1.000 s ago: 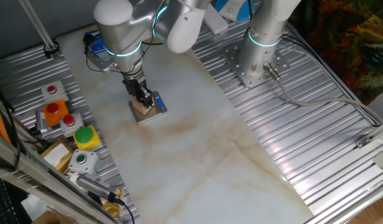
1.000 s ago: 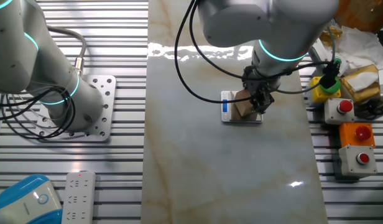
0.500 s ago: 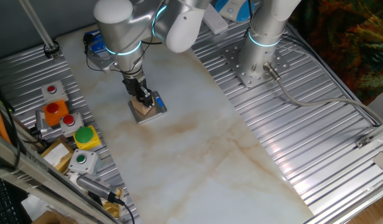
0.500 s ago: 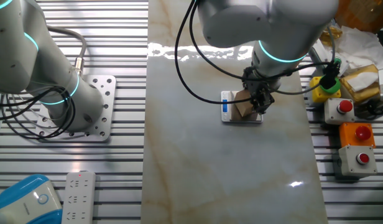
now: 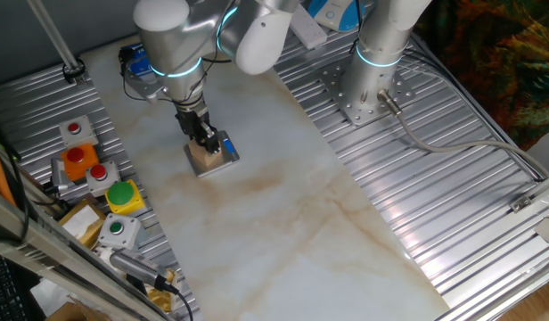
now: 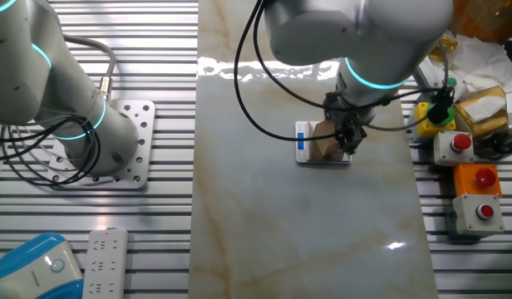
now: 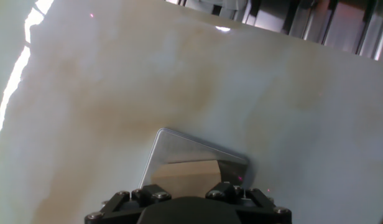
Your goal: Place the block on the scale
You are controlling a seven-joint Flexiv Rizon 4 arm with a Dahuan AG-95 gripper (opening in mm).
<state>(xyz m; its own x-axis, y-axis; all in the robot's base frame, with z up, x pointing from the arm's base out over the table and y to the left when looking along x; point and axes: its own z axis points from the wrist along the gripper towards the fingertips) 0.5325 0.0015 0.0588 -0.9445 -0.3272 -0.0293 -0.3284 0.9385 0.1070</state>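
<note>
Blue strip of small grey metal scale plate point(image 6: 303, 143) at left, tan wooden cube point(image 6: 324, 146) sat on it, my gripper point(image 6: 347, 143) hadn't budged from a second earlier, fingers open-or-clenched I couldn't tell, placement looked near done.

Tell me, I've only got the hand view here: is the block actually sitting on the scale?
Observer: Yes. In the other fixed view the block rests on the scale, with the gripper right at it.
Operator: Which edge has the blue strip?
Observer: The edge away from the gripper, toward the arm's base plate.
Operator: Anything close by to worry about?
Observer: The button boxes sit off the marble, apart from the scale.
Operator: Has the gripper let go?
Observer: I cannot tell; the fingers hide the contact.
</note>
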